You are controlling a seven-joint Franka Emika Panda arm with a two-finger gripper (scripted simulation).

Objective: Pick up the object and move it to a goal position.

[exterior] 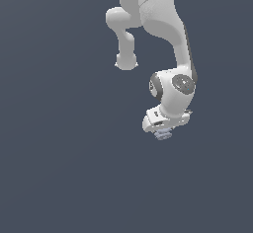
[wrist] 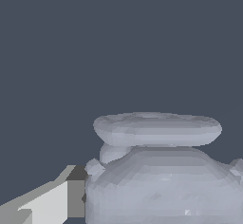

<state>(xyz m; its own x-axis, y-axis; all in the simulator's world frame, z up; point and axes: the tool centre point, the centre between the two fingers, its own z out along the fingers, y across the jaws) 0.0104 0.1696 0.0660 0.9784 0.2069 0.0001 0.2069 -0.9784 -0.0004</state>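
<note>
The object [exterior: 162, 135] is a small pale bluish-grey stubby cylinder with ridged bands. In the exterior view it pokes out just below the white gripper [exterior: 162, 131], right of centre. Seen from the wrist, the object [wrist: 159, 171] fills the near part of the picture, a flat flange over a wider ribbed body. One white finger with a dark pad [wrist: 76, 192] presses against its side. The other finger is hidden behind the object. The gripper is shut on the object.
The white arm [exterior: 168, 34] bends down from the top of the exterior view to the gripper. Everything around it is a plain dark blue-grey surface with no other items or edges showing.
</note>
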